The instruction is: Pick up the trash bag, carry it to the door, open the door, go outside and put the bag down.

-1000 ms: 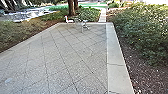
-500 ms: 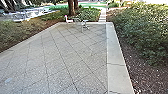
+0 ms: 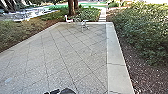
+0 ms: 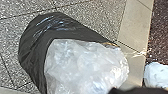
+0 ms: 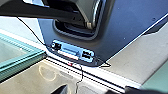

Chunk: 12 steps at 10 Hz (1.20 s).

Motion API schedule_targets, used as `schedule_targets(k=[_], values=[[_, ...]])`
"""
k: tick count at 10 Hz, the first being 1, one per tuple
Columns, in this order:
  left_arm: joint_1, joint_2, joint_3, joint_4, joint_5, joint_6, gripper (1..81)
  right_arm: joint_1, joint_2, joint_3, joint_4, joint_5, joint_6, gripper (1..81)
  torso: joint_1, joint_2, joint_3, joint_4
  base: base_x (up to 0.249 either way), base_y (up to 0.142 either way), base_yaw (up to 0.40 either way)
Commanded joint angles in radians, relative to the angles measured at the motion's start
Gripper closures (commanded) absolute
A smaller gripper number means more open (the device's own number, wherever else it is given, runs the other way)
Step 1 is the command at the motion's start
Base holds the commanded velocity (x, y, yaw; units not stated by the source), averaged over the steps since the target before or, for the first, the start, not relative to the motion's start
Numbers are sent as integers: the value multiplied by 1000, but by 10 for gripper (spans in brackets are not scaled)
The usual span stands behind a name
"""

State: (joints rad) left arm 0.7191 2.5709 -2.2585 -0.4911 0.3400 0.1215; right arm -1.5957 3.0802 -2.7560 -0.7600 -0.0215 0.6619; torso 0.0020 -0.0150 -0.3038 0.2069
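Lying over the gray stones: a big black trash bag [image 4: 32,41], seen under the left wrist. Cloudy, see-through plastic [image 4: 80,66] bulges from its open side. I cannot tell if the bag rests on the stones or hangs.
Left gripper [image 3: 60,91]: dark parts at the near edge of the head view look like it. I cannot tell if its jaws are open, closed or gripping the bag.
Right gripper [image 5: 125,90]: a dark bit near the robot's base. I cannot tell if its jaws are open or closed.
Socket panel [image 5: 72,51]: pale, with black holes, on the robot's dark base. I cannot read any small words there.
Wire [image 5: 31,31]: thin and black, going to the panel.
Stone yard [image 3: 67,55]: wide, flat and open ahead.
Pale border [image 3: 116,57]: a straight edge down the yard's right side, with dirt [image 3: 143,75] and leafy bushes [image 3: 142,32] past it.
Table and chairs [image 3: 83,24]: small, near the far edge.
Path [image 3: 102,16]: narrow, going on past the far right corner.
Metal strip [image 5: 105,81]: a long, straight line across the floor by the base, next to a green-edged glass panel [image 5: 20,56].
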Motion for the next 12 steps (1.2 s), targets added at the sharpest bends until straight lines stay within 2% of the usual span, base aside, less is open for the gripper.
schedule_targets(k=[1, 3, 7, 8, 9, 10, 11, 12], values=[[-226, -50, -110, -44, 175, -6, 811, -7, 8, 9, -4, -55, -2, 10, 0, 0, 0, 0, 0, 0, 0], [-290, -44, -164, -47, 240, -5, 811, -10, 7, 6, -4, -54, -1, 10, 0, 0, 0, 0, 0, 0, 0], [-296, -38, -158, -57, 252, -3, 811, -10, 7, 6, -1, -52, -1, 10, 1, 1, -1, 0, 0, 0, 0], [-295, -38, -158, -58, 254, -3, 10, -11, 7, 6, 1, -52, -1, 10, 1, 1, -1, 0, 0, 0, 0], [-290, -37, -158, -60, 255, -3, 10, -11, 7, 6, 4, -52, -1, 10, 1, 1, -1, 0, 0, 0, 0], [-267, -34, -158, -57, 260, 0, 10, -11, 7, 6, 4, -51, -1, 10, 1, 1, 33, 0, 0, 0, 0], [-215, -21, -158, -52, 260, 7, 10, -13, 7, 6, 4, -49, -1, 10, 1, 1, 99, 0, 0, 0, 0], [-146, -1, -159, -38, 255, 24, 10, -13, 7, 6, 4, -46, -1, 10, 2, 1, 108, 0, 0, 0, 0]])
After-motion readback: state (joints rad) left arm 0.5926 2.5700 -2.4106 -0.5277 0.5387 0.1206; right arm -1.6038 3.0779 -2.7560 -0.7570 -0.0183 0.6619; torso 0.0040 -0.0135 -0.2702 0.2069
